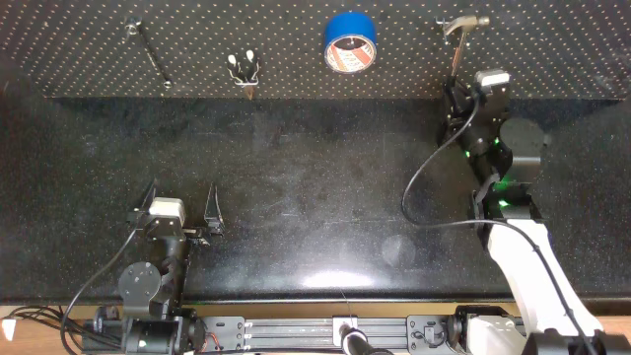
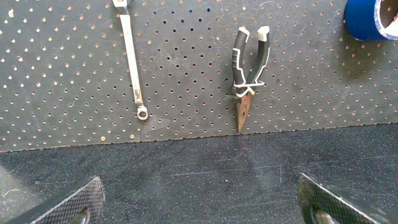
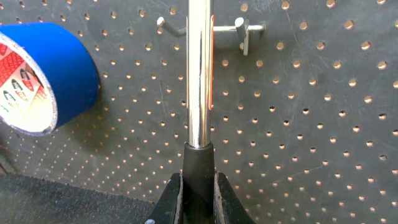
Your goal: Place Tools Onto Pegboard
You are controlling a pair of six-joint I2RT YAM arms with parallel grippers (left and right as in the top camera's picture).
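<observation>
Lots of open room across the middle of the table [image 1: 315, 197]. Up on the pegboard [image 1: 59, 59], wide gaps between wrench [image 1: 150, 51], pliers [image 1: 244, 71] and tape [image 1: 349, 42]; open at the right end beyond hammer [image 1: 455, 51].

Glossy polished-metal hammer [image 3: 199, 81], matt black perforated pegboard [image 3: 323, 134].
</observation>
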